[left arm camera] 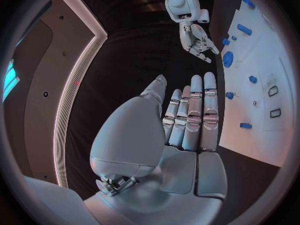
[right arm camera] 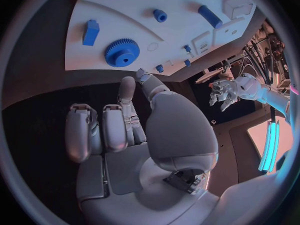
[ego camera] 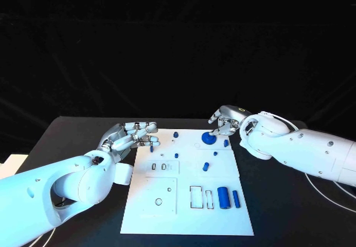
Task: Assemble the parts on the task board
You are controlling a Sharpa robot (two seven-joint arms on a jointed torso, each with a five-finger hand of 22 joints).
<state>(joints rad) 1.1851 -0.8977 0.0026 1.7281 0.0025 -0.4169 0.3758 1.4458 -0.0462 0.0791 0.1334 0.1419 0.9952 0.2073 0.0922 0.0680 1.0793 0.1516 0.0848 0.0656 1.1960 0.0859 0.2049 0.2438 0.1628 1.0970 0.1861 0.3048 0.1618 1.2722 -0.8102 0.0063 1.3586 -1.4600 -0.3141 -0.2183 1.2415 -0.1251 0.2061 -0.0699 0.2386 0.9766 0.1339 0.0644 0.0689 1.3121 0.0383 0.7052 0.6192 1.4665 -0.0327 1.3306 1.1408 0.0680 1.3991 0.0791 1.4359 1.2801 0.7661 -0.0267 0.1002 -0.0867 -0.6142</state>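
Note:
The white task board (ego camera: 185,206) lies in the middle of the table. A blue gear (ego camera: 209,138) sits near its far edge, with small blue parts (ego camera: 206,166) scattered around it and two blue cylinders (ego camera: 223,197) near the front right. My left hand (ego camera: 136,135) hovers at the board's far left corner with its fingers partly open and nothing in them. My right hand (ego camera: 226,121) hangs just beyond the gear (right arm camera: 122,52), fingers loosely bent (right arm camera: 125,130) and holding nothing. A blue peg (ego camera: 151,148) stands close to the left fingertips.
Outlined slots (ego camera: 196,196) and a hole (ego camera: 158,201) mark the board's near half. A blue block (right arm camera: 91,32) stands beside the gear. Black table (ego camera: 82,139) surrounds the board. White cables (ego camera: 326,198) trail at the right.

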